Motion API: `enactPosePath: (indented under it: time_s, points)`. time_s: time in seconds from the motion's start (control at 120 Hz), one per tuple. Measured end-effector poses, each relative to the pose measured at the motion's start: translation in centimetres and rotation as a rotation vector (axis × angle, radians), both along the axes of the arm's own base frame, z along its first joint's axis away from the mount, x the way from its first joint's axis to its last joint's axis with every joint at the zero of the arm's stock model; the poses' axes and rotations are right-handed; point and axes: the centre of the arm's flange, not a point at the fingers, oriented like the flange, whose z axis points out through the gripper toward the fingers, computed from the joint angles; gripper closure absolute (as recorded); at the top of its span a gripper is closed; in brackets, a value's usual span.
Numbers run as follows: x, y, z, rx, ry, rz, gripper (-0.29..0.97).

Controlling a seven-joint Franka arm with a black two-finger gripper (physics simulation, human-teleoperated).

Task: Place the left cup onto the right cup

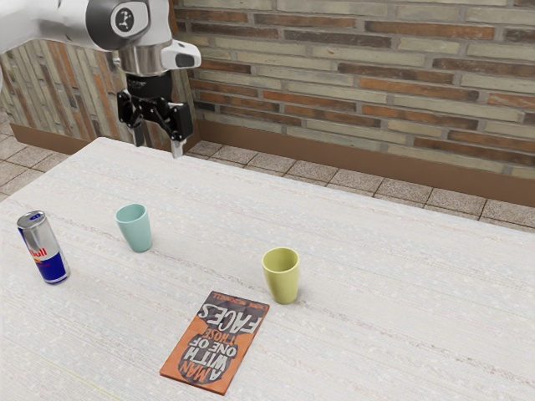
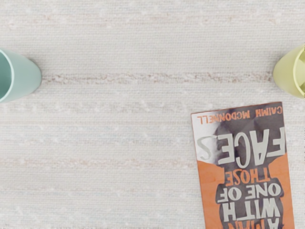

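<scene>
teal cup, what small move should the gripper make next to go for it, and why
Probably shift the gripper over the teal cup and start lowering. It hangs open and empty, high above the table, while the cup stands upright and untouched, apart from the yellow cup it must go onto.

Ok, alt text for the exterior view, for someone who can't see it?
The arm's open tool hangs above a pale table, holding nothing. Below stand a teal cup and a yellow-green cup, apart, with a can and an orange book nearby.
</scene>
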Motion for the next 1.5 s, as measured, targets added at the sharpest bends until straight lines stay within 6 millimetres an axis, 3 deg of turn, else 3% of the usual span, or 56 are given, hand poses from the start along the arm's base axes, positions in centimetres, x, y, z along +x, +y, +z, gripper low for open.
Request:
enactPosePath:
  time_s: [0.2,0.408,0.517,0.708,0.783,0.85,1.042,1.142,1.375,1.5]
  points:
    - [0.1,0.3,-0.3,0.009,0.008,0.025,0.00]
    - [0.2,8.2,-2.0,0.031,0.042,0.142,0.00]
    - [2.5,10.7,-2.9,0.037,0.038,0.163,0.00]
    - [8.0,11.3,-4.8,0.051,0.008,0.127,0.00]
    - [8.9,11.4,-5.5,0.049,0.010,0.113,0.00]
    - [9.0,11.5,-6.5,0.047,0.030,0.106,0.00]
    - [8.1,12.6,-13.8,0.022,0.149,0.099,0.00]
    - [7.9,12.7,-16.1,0.017,0.166,0.090,0.00]
    - [8.0,12.9,-20.0,0.015,0.161,0.070,0.00]
    - [7.7,14.9,-20.4,0.019,0.144,0.092,0.00]
